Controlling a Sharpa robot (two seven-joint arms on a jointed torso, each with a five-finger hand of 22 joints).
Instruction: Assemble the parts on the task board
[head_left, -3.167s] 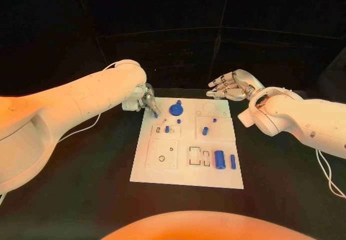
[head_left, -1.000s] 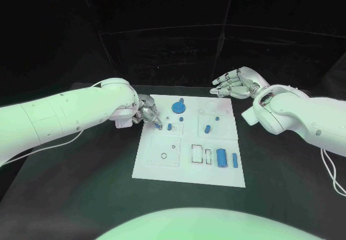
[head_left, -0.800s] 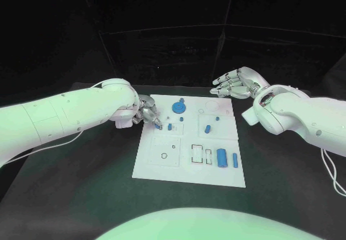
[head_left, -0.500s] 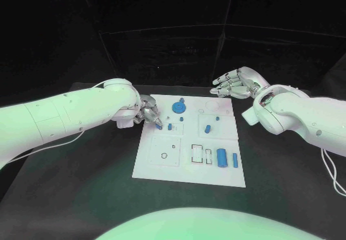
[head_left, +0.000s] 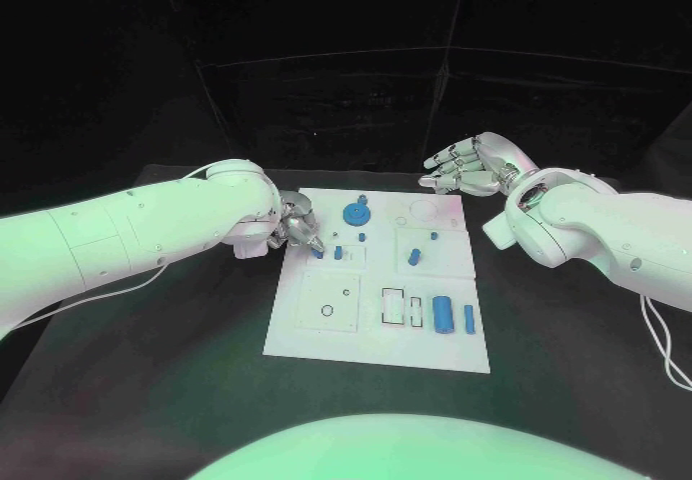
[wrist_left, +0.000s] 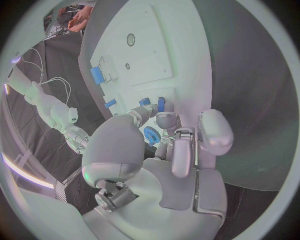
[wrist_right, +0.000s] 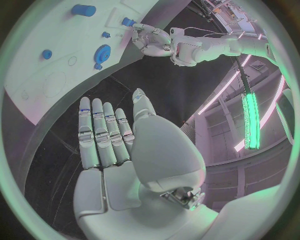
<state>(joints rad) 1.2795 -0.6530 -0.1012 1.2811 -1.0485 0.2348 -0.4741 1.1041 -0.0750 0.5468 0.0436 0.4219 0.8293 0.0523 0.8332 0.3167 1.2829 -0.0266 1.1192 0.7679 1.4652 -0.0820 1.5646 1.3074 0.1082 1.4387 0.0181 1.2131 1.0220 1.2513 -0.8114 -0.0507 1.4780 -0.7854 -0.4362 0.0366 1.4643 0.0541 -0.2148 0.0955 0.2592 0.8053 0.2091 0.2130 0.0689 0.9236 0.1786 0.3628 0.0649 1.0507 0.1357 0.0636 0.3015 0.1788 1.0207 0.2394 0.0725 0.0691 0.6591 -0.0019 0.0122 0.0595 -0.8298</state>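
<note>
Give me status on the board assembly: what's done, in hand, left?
Done: hard to confirm; a round blue part sits at the far end of the task board. In hand: left hand pinches a small blue part at the board's left edge. Left: two blue cylinders lie loose by the rectangular slots; right hand hovers open past the far corner.

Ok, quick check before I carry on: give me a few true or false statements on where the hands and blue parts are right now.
1. The left hand is at the task board's far left edge, fingertips at a small blue part. True.
2. The right hand holds a blue part. False: it is open, above the table beyond the board's far right corner.
3. Two blue cylinders lie side by side near the board's right edge. True.
4. The round blue part sits off the board. False: it is on the board.
</note>
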